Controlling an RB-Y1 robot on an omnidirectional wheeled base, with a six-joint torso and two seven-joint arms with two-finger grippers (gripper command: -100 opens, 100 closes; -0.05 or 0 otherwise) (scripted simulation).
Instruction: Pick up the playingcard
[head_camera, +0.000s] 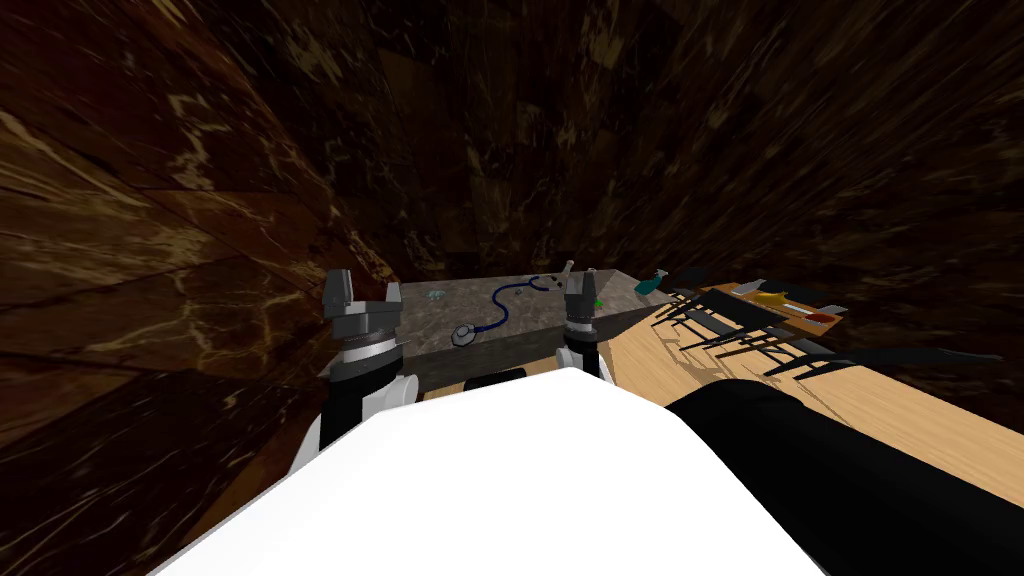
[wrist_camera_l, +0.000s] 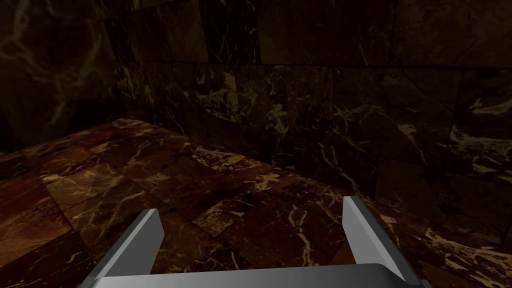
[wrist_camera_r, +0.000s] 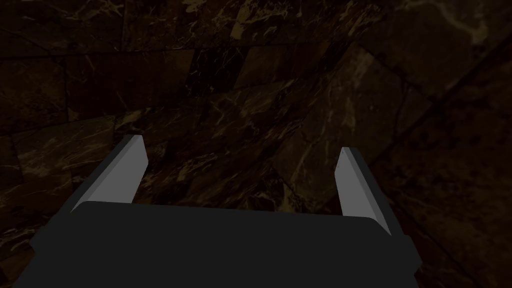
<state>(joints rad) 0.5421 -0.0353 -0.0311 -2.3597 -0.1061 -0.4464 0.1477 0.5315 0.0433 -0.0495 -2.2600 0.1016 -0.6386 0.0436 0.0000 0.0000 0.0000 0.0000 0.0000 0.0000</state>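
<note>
A low grey table stands against dark brown marble walls. On its top lies a stethoscope with a blue tube. Left of that, toward the table's far side, lies a small pale flat thing; it may be the playing card, but I cannot tell for sure. The left gripper hangs at the table's near left corner, fingers wide apart and holding nothing. The right gripper hangs over the table's near right part, also wide and empty. Right of the table stand dark chairs.
</note>
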